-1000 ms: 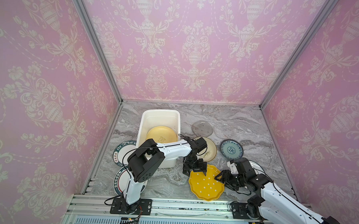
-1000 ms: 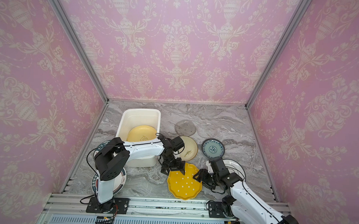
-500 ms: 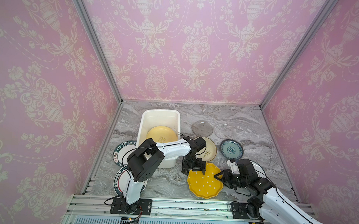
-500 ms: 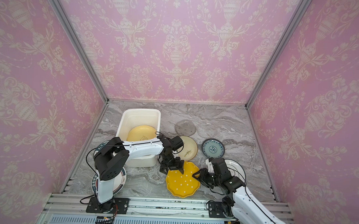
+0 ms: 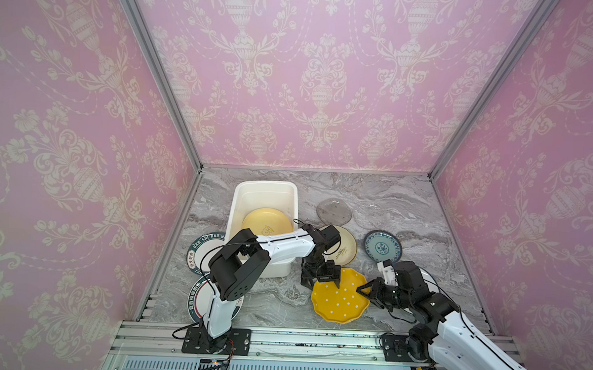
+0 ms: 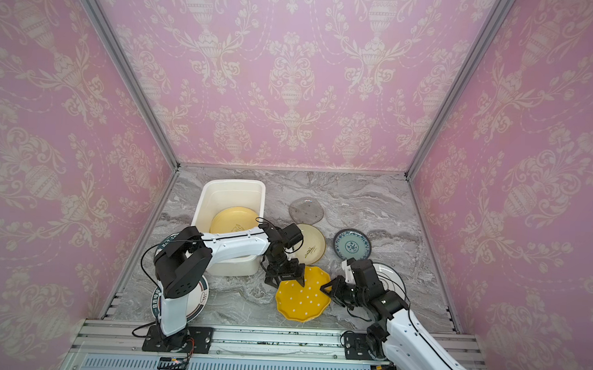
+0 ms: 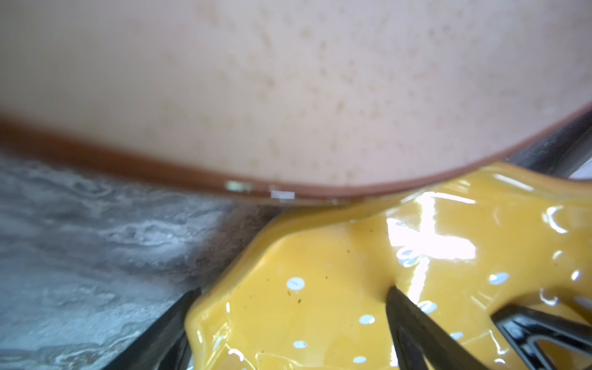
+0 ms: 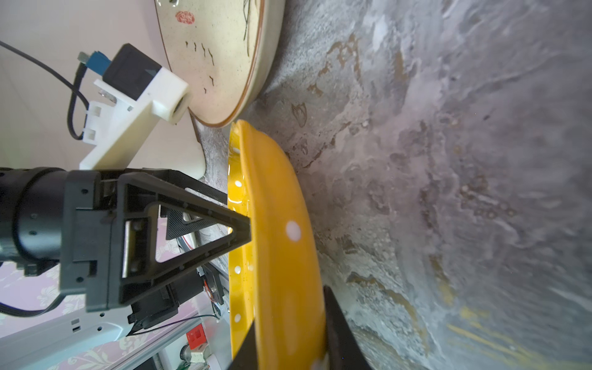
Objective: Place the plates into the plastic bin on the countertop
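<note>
A dotted scalloped yellow plate (image 5: 334, 299) (image 6: 300, 297) (image 8: 272, 205) lies on the countertop (image 5: 391, 193) near the front. My right gripper (image 5: 364, 292) (image 8: 288, 307) is shut on its right rim, one finger above and one beneath. My left gripper (image 5: 320, 279) (image 7: 288, 298) stands open over the plate's far left part. One of its fingertips (image 7: 395, 296) rests on the plate's face; the other is off the plate's edge. The white plastic bin (image 5: 264, 183) (image 6: 233, 182) holds a pale yellow plate (image 5: 266, 222).
A cream plate (image 5: 345, 246) (image 7: 288, 80) touches the yellow plate's far edge. A blue-patterned plate (image 5: 382, 247) and a grey glass plate (image 5: 334, 211) lie further back. Two dark-rimmed white plates (image 5: 199, 247) lie left of the bin, and another white plate (image 6: 392, 276) sits under my right arm.
My right gripper's jaws have closed onto the yellow plate's right rim, and the plate has shifted slightly left. The left gripper has stayed open on the plate.
</note>
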`<act>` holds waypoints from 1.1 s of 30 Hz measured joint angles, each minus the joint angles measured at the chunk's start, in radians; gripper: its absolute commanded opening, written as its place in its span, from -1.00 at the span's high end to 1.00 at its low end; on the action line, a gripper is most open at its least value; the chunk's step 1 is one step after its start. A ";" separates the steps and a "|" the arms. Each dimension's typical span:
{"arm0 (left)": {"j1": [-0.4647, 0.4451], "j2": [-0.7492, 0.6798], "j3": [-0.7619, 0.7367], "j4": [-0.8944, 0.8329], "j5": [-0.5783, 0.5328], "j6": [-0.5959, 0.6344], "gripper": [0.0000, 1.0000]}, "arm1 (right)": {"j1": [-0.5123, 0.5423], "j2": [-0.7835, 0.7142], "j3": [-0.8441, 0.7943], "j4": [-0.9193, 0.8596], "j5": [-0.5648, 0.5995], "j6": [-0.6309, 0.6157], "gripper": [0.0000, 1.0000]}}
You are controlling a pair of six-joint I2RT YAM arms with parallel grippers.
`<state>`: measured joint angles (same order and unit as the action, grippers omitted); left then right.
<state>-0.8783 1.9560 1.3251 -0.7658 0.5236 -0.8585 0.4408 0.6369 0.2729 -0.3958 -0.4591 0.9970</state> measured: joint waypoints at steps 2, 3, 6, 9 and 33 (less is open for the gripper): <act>-0.004 -0.006 0.000 0.014 0.000 0.000 -0.87 | 0.000 -0.024 0.025 -0.058 0.022 -0.010 0.72; -0.008 -0.013 0.002 0.016 -0.001 0.000 -0.88 | 0.000 -0.039 0.041 -0.090 0.031 -0.018 0.72; -0.009 -0.050 0.014 0.008 -0.013 0.005 -0.91 | 0.000 -0.085 0.088 -0.164 0.056 -0.032 0.72; -0.009 -0.095 0.048 -0.013 -0.039 0.017 -0.93 | 0.000 -0.122 0.143 -0.220 0.075 -0.040 0.72; 0.332 -0.556 0.498 -0.157 -0.185 0.279 -0.99 | -0.019 0.278 0.951 -0.267 0.121 -0.040 0.73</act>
<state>-0.5468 1.4002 1.8233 -0.9226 0.3389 -0.5797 0.4217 0.9154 1.2243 -0.6624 -0.3386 0.9573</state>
